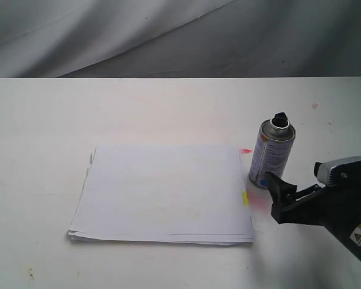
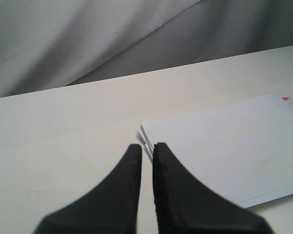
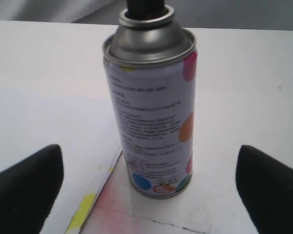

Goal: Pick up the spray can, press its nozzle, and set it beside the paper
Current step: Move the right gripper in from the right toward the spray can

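The spray can [image 1: 272, 153] stands upright on the white table, just off the right edge of the paper [image 1: 162, 192]. Its black nozzle [image 1: 280, 119] sits in the silver top rim. The paper's yellow tab [image 1: 245, 197] lies near the can. My right gripper [image 1: 278, 188] is open in front of the can, not touching it. In the right wrist view the can [image 3: 151, 107] stands between the spread fingers [image 3: 27, 187], with the nozzle [image 3: 145, 6] at its top. My left gripper [image 2: 147, 146] is shut and empty, held above the table. It is outside the exterior view.
Pink spray stains [image 1: 260, 201] mark the table beside the can's base and at the paper's far right corner [image 1: 245, 150]. A grey cloth backdrop [image 1: 168, 36] hangs behind the table's far edge. White table [image 1: 42, 120] surrounds the paper.
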`<state>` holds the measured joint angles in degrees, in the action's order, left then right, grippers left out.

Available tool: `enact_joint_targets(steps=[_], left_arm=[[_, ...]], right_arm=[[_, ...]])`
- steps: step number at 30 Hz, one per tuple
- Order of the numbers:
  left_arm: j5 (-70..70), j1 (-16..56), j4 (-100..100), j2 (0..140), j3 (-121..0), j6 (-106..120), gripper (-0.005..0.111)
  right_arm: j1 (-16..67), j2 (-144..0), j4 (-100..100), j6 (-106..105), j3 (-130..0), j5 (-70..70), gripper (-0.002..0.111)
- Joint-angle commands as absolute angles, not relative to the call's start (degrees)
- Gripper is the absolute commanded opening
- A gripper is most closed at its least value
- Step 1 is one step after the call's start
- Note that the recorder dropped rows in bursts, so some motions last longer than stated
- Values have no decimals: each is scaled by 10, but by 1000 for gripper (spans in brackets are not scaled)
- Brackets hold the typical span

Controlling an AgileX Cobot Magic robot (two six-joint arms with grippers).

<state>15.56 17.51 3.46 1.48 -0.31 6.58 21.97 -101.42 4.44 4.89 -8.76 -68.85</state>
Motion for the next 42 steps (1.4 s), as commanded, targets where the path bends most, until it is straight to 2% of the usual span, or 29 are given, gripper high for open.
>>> enact_joint_targets(steps=[1,20,26,42], left_arm=[[153,174,40,12,0,65,10],[153,174,40,12,0,65,10],[153,174,40,12,0,65,10],[153,174,40,12,0,65,10]], right_arm=[[222,-1015,53,86,-85,-692,94],[222,-1015,53,33,-91,-700,93],[222,-1015,51,0,-136,-635,93],[222,-1019,70,-32,-206,-574,93]])
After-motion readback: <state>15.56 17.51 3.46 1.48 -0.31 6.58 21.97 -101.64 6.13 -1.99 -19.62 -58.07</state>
